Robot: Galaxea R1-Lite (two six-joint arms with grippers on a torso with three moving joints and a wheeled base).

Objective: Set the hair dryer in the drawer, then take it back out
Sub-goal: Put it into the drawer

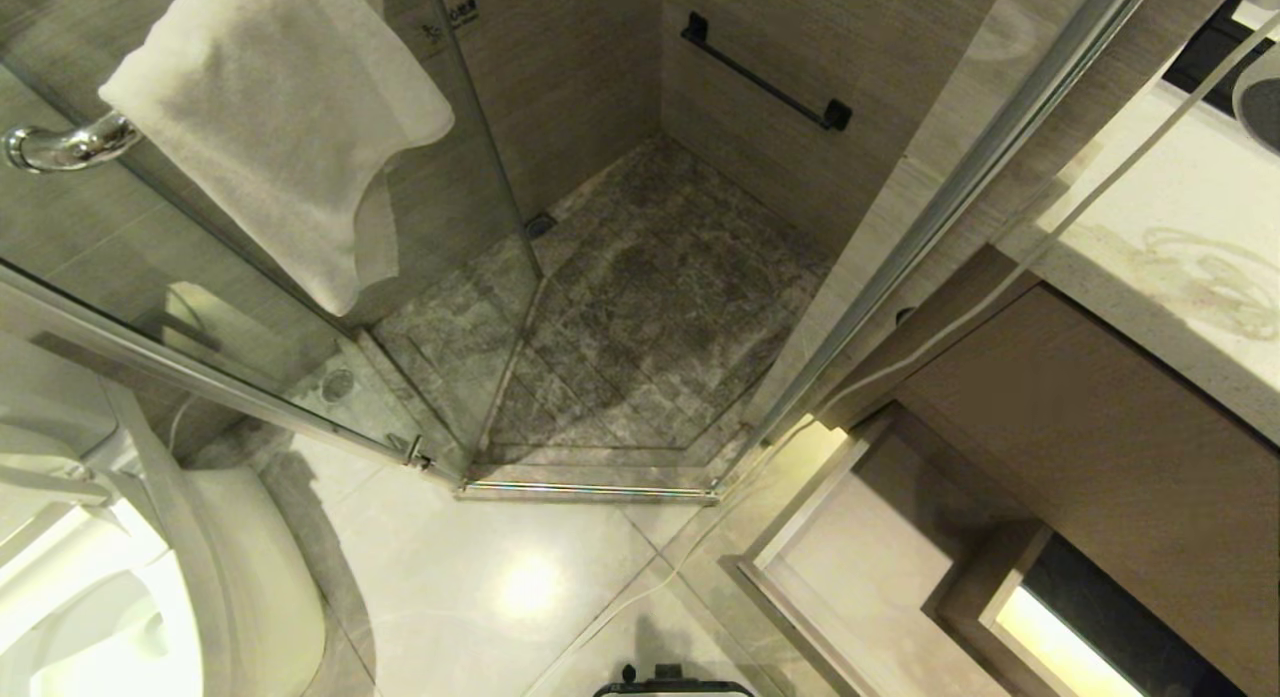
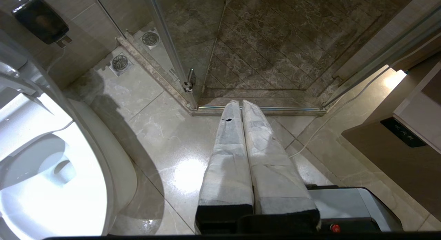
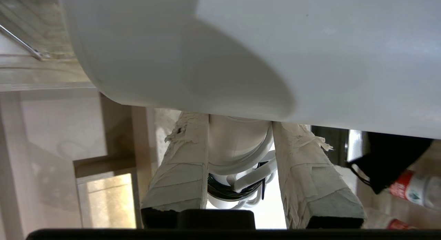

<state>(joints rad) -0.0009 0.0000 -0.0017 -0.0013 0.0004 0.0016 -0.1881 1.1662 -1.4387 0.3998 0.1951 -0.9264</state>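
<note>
Right wrist view: right gripper point(image 3: 241, 136), its two white tape-wrapped fingers point(image 3: 182, 164) closed on the straight white handle of the white plastic hair dryer point(image 3: 241, 54). The fat white barrel fills most of this view, just past the fingertips. Loops of coiled white cord point(image 3: 248, 176) sit between the fingers, nearer the wrist. A dark strap-like item point(image 3: 386, 160) and a red-and-white bottle point(image 3: 413, 191) are partly visible beyond one finger; details unclear.

Left wrist view: left gripper point(image 2: 241, 104) hangs over the pale glossy floor tile point(image 2: 165, 143), fingers pressed together, holding nothing. White toilet point(image 2: 51, 171) to one side. The beige wood-grain drawer point(image 2: 396, 160) with a small dark label plate point(image 2: 403, 132) is at the other side.

Head view: neither gripper visible. Glass shower enclosure point(image 1: 640, 307) straight ahead, white towel point(image 1: 290, 117) on its chrome handle, pale stone countertop point(image 1: 1150, 227) at right.
</note>
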